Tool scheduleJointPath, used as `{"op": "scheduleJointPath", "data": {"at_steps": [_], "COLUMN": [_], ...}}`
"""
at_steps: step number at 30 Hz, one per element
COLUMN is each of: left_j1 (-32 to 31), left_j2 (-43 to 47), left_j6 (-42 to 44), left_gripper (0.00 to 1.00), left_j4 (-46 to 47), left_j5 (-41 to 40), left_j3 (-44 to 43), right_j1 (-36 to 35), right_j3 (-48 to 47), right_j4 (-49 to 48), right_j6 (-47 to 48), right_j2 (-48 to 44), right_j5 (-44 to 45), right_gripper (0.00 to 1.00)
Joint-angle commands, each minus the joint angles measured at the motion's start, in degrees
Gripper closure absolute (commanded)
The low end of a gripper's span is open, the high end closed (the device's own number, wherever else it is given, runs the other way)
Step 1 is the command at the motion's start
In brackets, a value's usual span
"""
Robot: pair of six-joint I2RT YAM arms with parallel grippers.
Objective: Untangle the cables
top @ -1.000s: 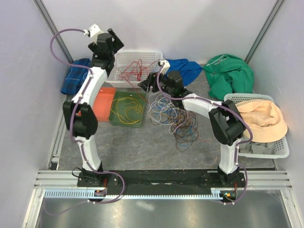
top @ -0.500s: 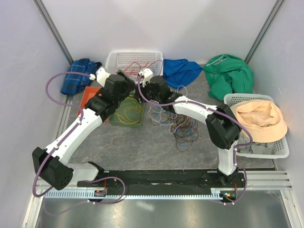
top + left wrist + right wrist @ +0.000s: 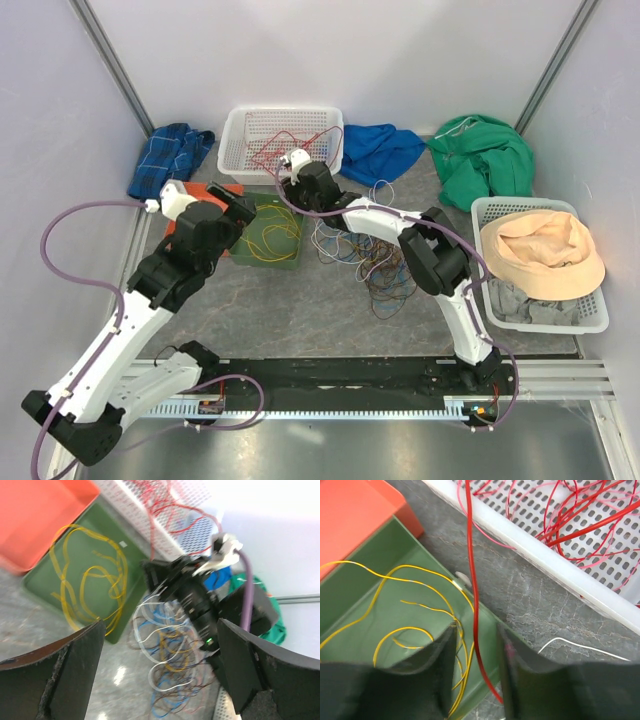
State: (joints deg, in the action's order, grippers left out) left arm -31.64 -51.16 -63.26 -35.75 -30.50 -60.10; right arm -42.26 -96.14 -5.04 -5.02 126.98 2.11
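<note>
Over the left edge of the green rectangular plastic tray [image 3: 265,262], the left end effector [image 3: 160,630] has its fingers wide apart and holds nothing. At the tray's far-right corner, the right end effector [image 3: 476,630] has its fingers narrowly apart, with a thin red cable [image 3: 472,570] running between them, unclamped. Thin yellow cables [image 3: 268,228] lie inside the tray. A mixed tangle of cables [image 3: 370,260] sits on the grey table [image 3: 300,310] just right of it.

Near left of table bare, free passage. Back row blocked: white basket [image 3: 235,135], green tray [image 3: 288,256], orange tray [image 3: 355,515]. Narrow table strip between basket and green tray, red cable [image 3: 471,555] crossing it. Cable pile [image 3: 375,265] clogs centre-right. Green cloth [image 3: 480,160] fills far right corner.
</note>
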Motion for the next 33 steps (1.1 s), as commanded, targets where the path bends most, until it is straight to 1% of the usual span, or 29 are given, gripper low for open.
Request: {"op": "scheduleJointPath", "data": {"at_steps": [1, 2, 3, 4, 5, 6, 7, 9, 10, 13, 14, 16, 17, 18, 19, 20, 21, 22, 23, 24, 25, 27, 28, 30, 31, 33], "left_j1": [-0.4, -0.4, -0.4, -0.4, -0.4, -0.4, -0.4, -0.4, -0.4, -0.4, -0.4, -0.4, -0.4, -0.4, -0.4, -0.4, -0.4, -0.4, -0.4, -0.4, -0.4, -0.4, -0.4, -0.4, -0.4, -0.4], "left_j2": [2.6, 3.3, 4.1, 4.9, 6.3, 6.9, 7.4, 7.7, 7.7, 7.8, 8.0, 8.5, 8.7, 9.0, 9.1, 9.2, 9.4, 9.5, 9.4, 9.5, 9.4, 9.4, 9.4, 9.3, 9.3, 8.8], "left_j6": [-2.9, -2.7, -2.4, -2.3, -2.0, -2.0, -1.9, -1.8, -1.5, -1.4, -1.8, -1.9, -2.0, -2.0, -1.9, -1.6, -1.4, -1.2, -0.4, 0.1, 0.5, 1.7, 1.9, 1.7, 1.7, 1.7], "left_gripper": [0.0, 0.0, 0.0, 0.0, 0.0, 0.0, 0.0, 0.0, 0.0, 0.0, 0.0, 0.0, 0.0, 0.0, 0.0, 0.0, 0.0, 0.0, 0.0, 0.0, 0.0, 0.0, 0.0, 0.0, 0.0, 0.0], "left_j4": [-4.0, -4.7, -4.9, -5.0, -5.1, -5.1, -5.2, -5.2, -5.2, -5.2, -5.1, -5.2, -5.2, -5.1, -5.2, -5.2, -5.1, -5.1, -5.2, -5.1, -5.2, -5.2, -5.1, -4.9, -4.9, -4.5], "left_j5": [-2.5, -2.9, -3.2, -3.6, -3.7, -3.7, -3.4, -2.5, -2.0, -1.6, -1.6, -1.1, -0.9, -0.3, 0.0, 0.4, 1.0, 1.1, 1.2, 1.2, 1.1, 1.0, 0.9, 0.9, 1.0, 1.5], "left_j3": [3.3, 4.1, 4.5, 5.0, 5.8, 6.0, 6.3, 6.2, 6.1, 6.7, 7.7, 8.7, 9.5, 9.8, 10.5, 10.8, 11.0, 11.1, 11.3, 11.1, 11.1, 11.0, 11.1, 11.5, 11.8, 11.8], "right_j1": [-0.1, -0.3, -0.2, -0.3, -0.5, -0.8, -1.6, -2.2, -2.4, -2.4, -2.3, -2.2, -2.0, -1.6, -1.3, -1.1, -0.5, 0.0, 0.4, 1.3, 1.7, 2.6, 2.6, 2.4, 2.2, 1.7], "right_j3": [-3.9, -3.1, -1.9, -0.1, 4.4, 6.8, 8.4, 8.0, 6.5, -1.4, -5.9, -11.2, -18.2, -22.8, -27.6, -35.3, -37.9, -39.8, -43.8, -45.7, -47.7, -47.0, -43.8, -39.3, -34.3, -29.2], "right_j4": [-0.1, -0.2, -0.8, -3.9, -6.3, -8.7, -12.6, -12.5, -10.5, -4.7, -3.8, 0.5, 2.3, 8.3, 10.9, 12.8, 13.6, 13.4, 13.4, 13.4, 13.0, 11.4, 10.0, 5.5, 3.0, -2.3], "right_j6": [0.4, 0.4, 0.4, 0.1, -0.2, -0.4, -0.6, -0.6, -0.7, -0.6, 0.4, 1.8, 2.3, 3.2, 3.4, 3.6, 3.8, 3.7, 3.3, 2.2, 1.5, -0.4, -0.5, -1.0, -1.4, -1.7], "right_j2": [1.2, 0.8, -0.8, -2.3, -4.3, -8.2, -9.9, -12.4, -12.7, -11.5, -10.7, -7.0, -5.1, -0.5, 2.0, 4.3, 8.0, 9.5, 11.1, 13.7, 14.7, 15.0, 14.3, 10.8, 9.5, 4.8], "right_j5": [1.3, 1.3, 1.4, 1.1, 0.4, 0.5, 0.7, 1.5, 1.4, 2.5, 3.0, 5.2, 5.5, 5.3, 5.5, 5.9, 6.2, 6.3, 6.7, 6.9, 7.3, 7.7, 8.3, 9.9, 10.6, 13.0], "right_gripper": [0.67, 0.81, 0.86, 0.9, 0.97, 0.99, 1.0, 1.0, 1.0, 1.0, 1.0, 1.0, 1.0, 1.0, 1.0, 1.0, 1.0, 1.0, 0.98, 0.82, 0.49, 0.19, 0.02, 0.02, 0.02, 0.02]}}
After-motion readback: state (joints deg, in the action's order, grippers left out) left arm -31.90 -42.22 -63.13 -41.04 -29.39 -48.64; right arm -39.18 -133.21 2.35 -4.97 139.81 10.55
